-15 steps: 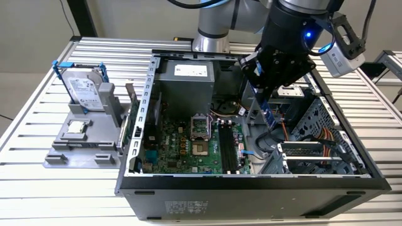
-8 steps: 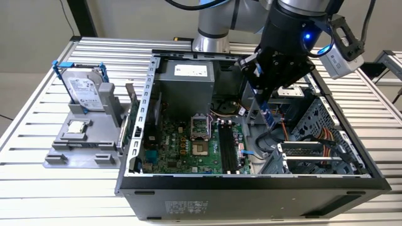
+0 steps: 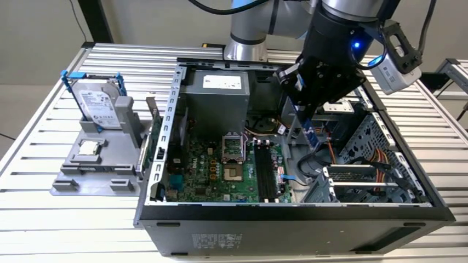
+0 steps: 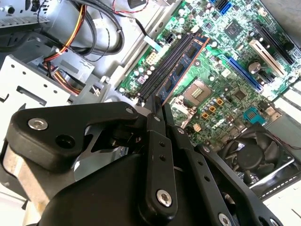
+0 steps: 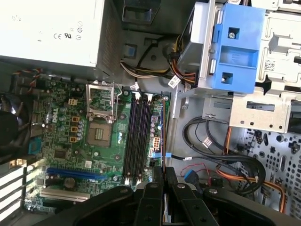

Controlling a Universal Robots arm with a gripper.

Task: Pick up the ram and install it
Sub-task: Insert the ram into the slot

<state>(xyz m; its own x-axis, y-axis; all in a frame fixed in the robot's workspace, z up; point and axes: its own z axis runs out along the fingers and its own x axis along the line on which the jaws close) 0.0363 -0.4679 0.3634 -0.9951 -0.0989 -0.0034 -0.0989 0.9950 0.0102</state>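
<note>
My gripper [image 3: 308, 121] hangs over the open computer case [image 3: 292, 211], shut on the ram [image 3: 313, 136], a narrow blue stick that points down toward the motherboard [image 3: 219, 170]. In the second wrist view the ram [image 4: 187, 59] runs out from the fingertips [image 4: 155, 109], its dark chips showing, alongside the long black slots [image 4: 162, 70]. Seen edge-on in the first wrist view, the ram [image 5: 163, 132] is a thin line just beside the slots [image 5: 136, 136], held above them. The slots [image 3: 264, 172] lie lower and toward the exterior view's left of the stick.
A grey power supply [image 3: 216, 104] fills the case's back. A light-blue drive-bay latch [image 5: 237, 47] and bundled cables [image 5: 225, 160] lie beside the slots. The CPU socket [image 5: 101, 134] and a fan [image 4: 249, 155] sit on the other side. Outside the case stands a hard drive [image 3: 98, 104].
</note>
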